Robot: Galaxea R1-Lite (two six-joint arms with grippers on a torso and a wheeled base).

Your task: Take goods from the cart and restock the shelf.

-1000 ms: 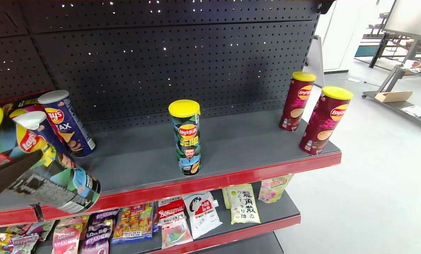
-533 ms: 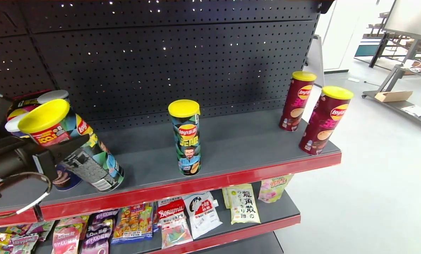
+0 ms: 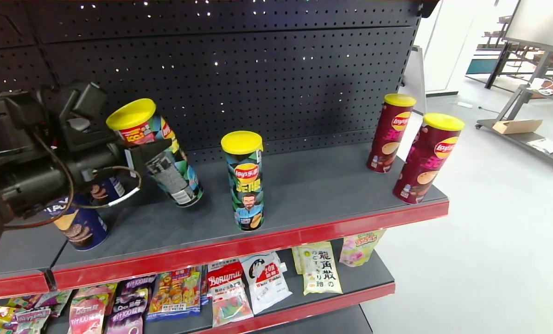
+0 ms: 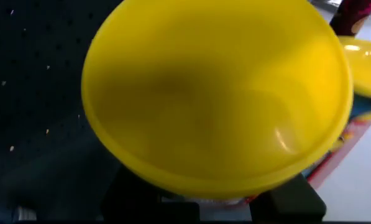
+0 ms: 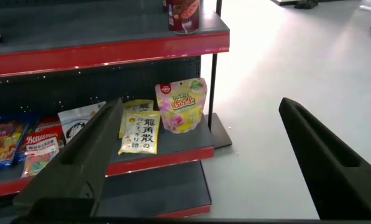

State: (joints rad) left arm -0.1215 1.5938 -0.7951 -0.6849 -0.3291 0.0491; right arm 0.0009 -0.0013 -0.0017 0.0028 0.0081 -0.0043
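Left pincer [image 3: 158,155] clamped on a tilted chip can [image 3: 186,181] over the upper shelf [image 3: 313,190]

We see a dark grey deck with a red front lip, backed by black pegboard [image 3: 257,69]; pale floor [image 3: 489,241] opens to the right, and a lower shelf [image 3: 364,278] carries snack bags [image 3: 318,269]. An upright can [image 3: 247,185] stands mid-deck near the lip, two maroon cans [image 3: 427,160] stand at the right end, and blue cans [image 3: 79,227] are at the left behind the arm. Bare deck lies between the upright can and the maroon cans. The chip can is just beside the upright can, nearer the pegboard. It has a yellow lid [image 4: 216,93] and a patterned wrap, and leans lid-left; we cannot tell whether its base touches the deck. The right pincer [image 5: 202,102] hangs spread wide, holding nothing, before the lower shelf
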